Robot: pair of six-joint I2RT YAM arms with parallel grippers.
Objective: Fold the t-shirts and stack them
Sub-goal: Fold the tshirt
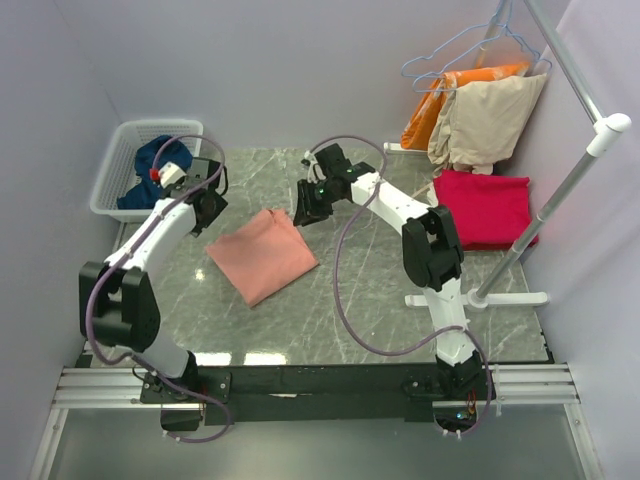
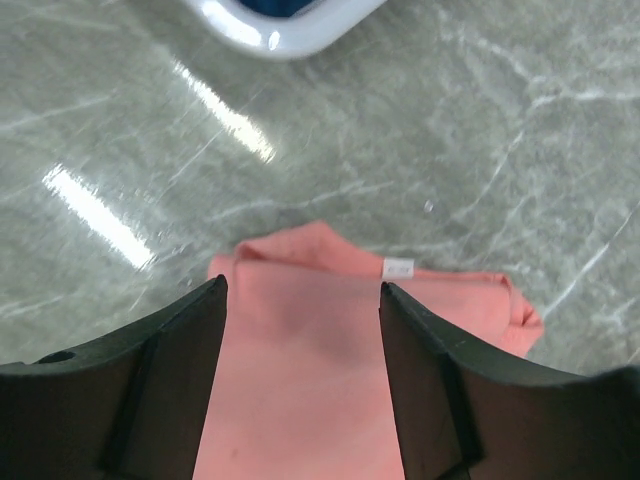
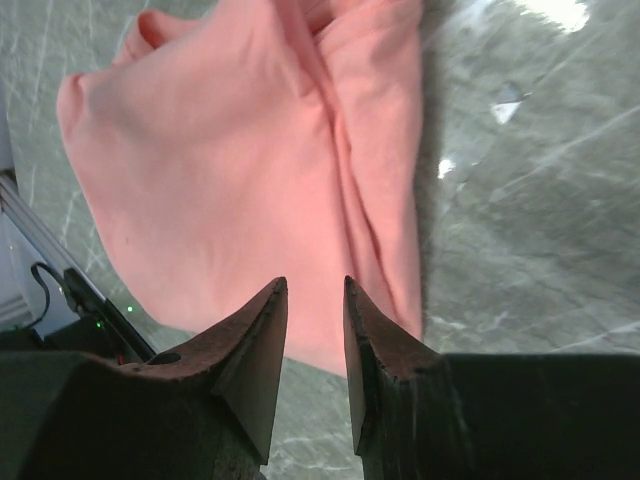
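Top external view, folded salmon-pink t-shirt [image 1: 262, 255] flat on marble table [image 1: 360, 300], left gripper [image 1: 208, 212] at its 10 o'clock, fingers apart, empty, right gripper [image 1: 305, 212] at 1 o'clock, narrowly parted, empty, crimson-red t-shirt [image 1: 485, 207] at 3 o'clock, navy-blue t-shirt [image 1: 148, 158] in basket [image 1: 110, 182] at 10 o'clock.

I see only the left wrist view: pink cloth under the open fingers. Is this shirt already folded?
Observer: Yes. From above, the salmon-pink t-shirt lies folded in a compact shape in the middle of the table.
Operator: Does the right end effector hold it?
Observer: No. It is open at the shirt's far corner, with nothing between its fingers.
Operator: Is another folded shirt on the table?
Observer: Yes. A crimson-red t-shirt lies folded at the right side, apart from the pink one.
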